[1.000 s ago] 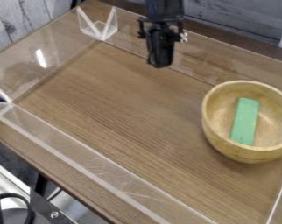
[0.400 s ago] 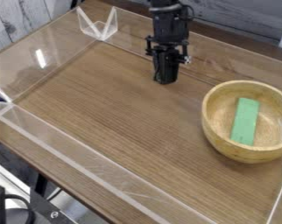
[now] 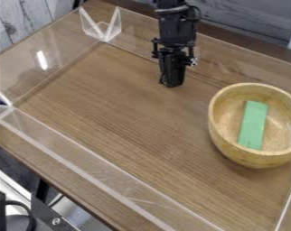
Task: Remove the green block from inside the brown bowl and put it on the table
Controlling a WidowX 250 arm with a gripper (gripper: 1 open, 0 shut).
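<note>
Lowered fingers [image 3: 171,79] point at bare table [image 3: 112,131], well apart from brown bowl [image 3: 220,126].

Brown bowl [image 3: 220,124] on table [image 3: 112,110]

Open table [image 3: 112,113] between tool [image 3: 171,81] and brown bowl [image 3: 218,126], bowl open above, clear walls [image 3: 63,153] edging table

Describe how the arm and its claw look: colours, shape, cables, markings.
The arm is black all over, built of blocky segments. It widens into a boxy wrist, then narrows to the claw, slim and dark, tapering to a blunt tip. No coloured markings or loose cables can be made out in this small picture.
</note>
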